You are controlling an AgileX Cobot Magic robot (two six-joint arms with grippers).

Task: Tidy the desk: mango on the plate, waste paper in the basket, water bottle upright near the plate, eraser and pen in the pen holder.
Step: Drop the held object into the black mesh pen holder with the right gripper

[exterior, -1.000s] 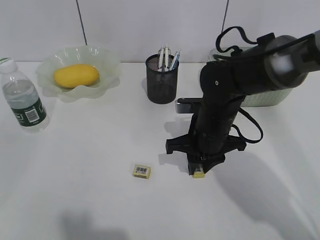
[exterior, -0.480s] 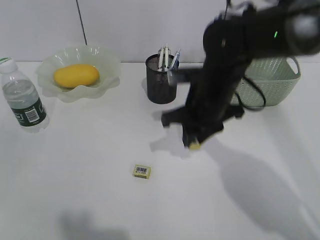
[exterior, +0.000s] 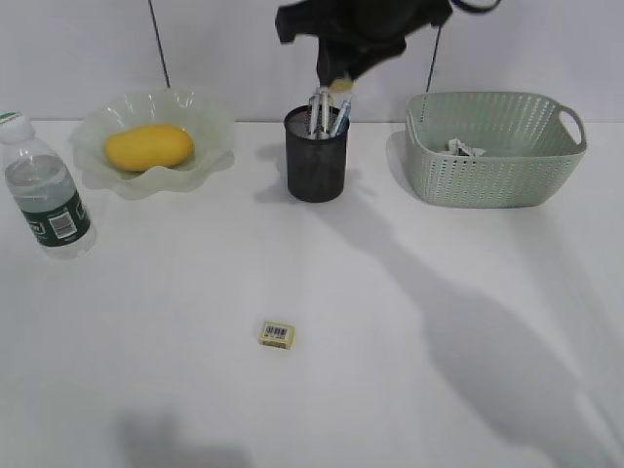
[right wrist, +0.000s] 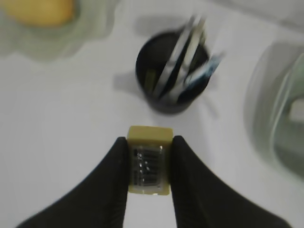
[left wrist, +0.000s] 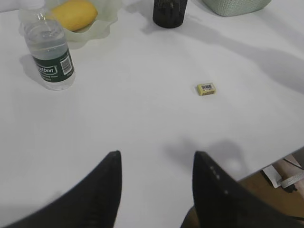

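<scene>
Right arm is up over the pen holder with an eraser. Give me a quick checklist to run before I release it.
1. Grip: right gripper shut on the held eraser, seated between both fingers: ok.
2. Alignment: in the right wrist view the pen holder lies ahead of the eraser, not under it: not ok.
3. Room in the cup: pens fill part of the opening, a gap shows beside them: ok.
4. Height above the rim: cannot tell.
5. Left gripper open, high over the desk, away from the cup: ok.
6. Second eraser lies on the desk, awaiting pickup: not ok.
</scene>
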